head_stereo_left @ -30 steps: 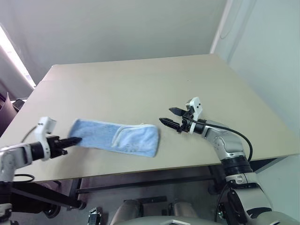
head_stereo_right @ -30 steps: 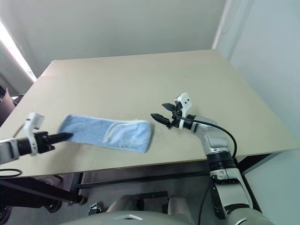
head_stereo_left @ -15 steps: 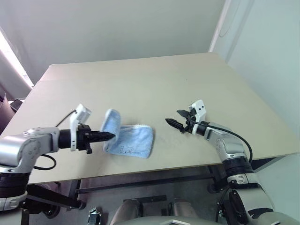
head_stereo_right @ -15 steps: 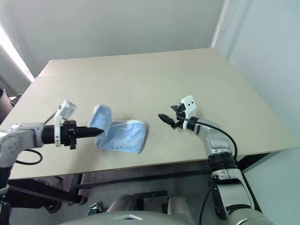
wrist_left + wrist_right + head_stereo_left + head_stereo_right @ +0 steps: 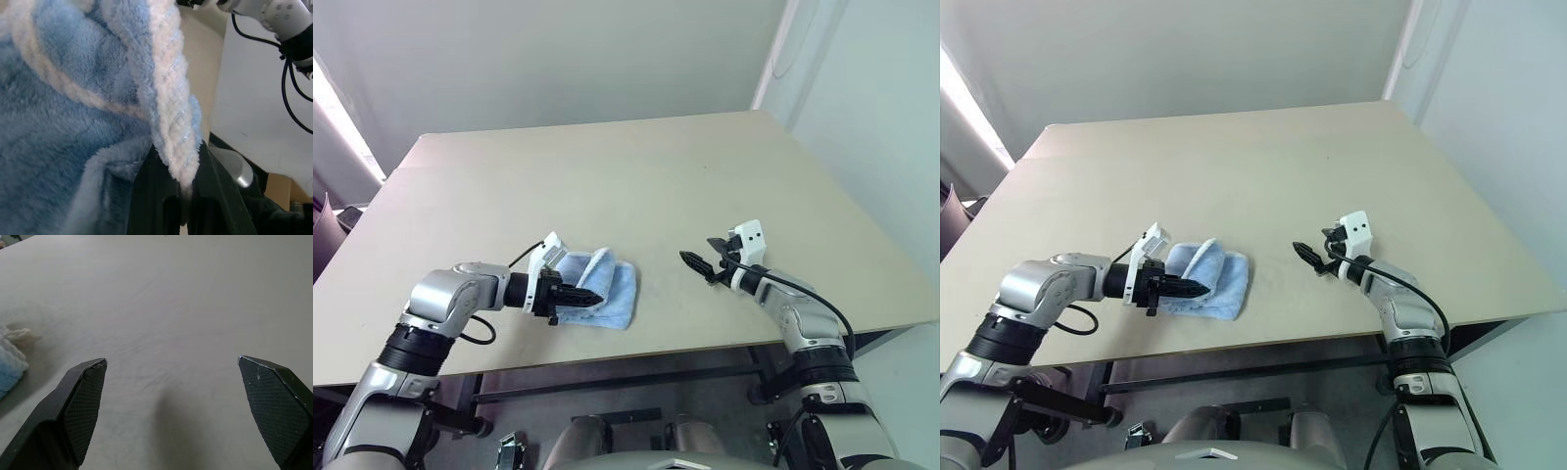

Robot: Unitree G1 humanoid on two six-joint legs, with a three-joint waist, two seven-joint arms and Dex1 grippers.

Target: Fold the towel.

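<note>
The light blue towel (image 5: 612, 282) lies doubled over near the table's front edge, with its white-stitched edge raised in a fold. My left gripper (image 5: 591, 296) is shut on that edge and reaches across the towel from the left. In the left wrist view the white edging (image 5: 168, 122) is pinched between the two black fingers (image 5: 146, 196). My right gripper (image 5: 700, 251) hovers open to the right of the towel, apart from it and holding nothing. Its wrist view has the towel's corner (image 5: 10, 360) at the side and wide-spread fingertips (image 5: 85, 396).
The beige table (image 5: 607, 166) stretches far behind and to both sides of the towel. Its front edge runs just below both grippers. A white wall corner (image 5: 773, 59) stands at the back right.
My left gripper has carried the towel's left end to the right, over the rest of the cloth, doubling it. My right gripper has drifted a little right and lower, still open.
</note>
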